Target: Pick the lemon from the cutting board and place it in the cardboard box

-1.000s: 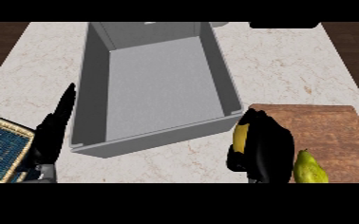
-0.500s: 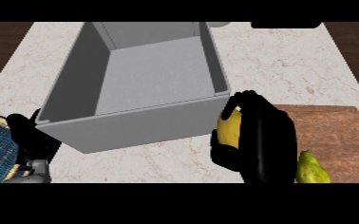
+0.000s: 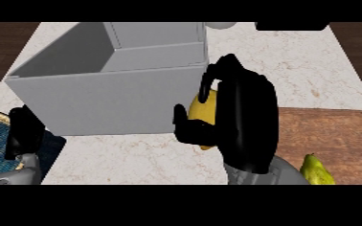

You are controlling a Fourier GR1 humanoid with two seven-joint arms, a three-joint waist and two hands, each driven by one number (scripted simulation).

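While right hand (image 3: 240,119) grips it, lemon (image 3: 201,109) upright, beside cardboard box (image 3: 106,100).

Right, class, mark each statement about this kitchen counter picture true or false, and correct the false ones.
1. The black right hand is curled round the yellow lemon. True.
2. The lemon lies inside the grey open-topped box. False: it is held outside, beside the box's right corner.
3. A yellow-green pear-like fruit sits on the brown wooden cutting board. True.
4. The black left hand holds the box's rim. False: it shows low at the left edge, below the box.
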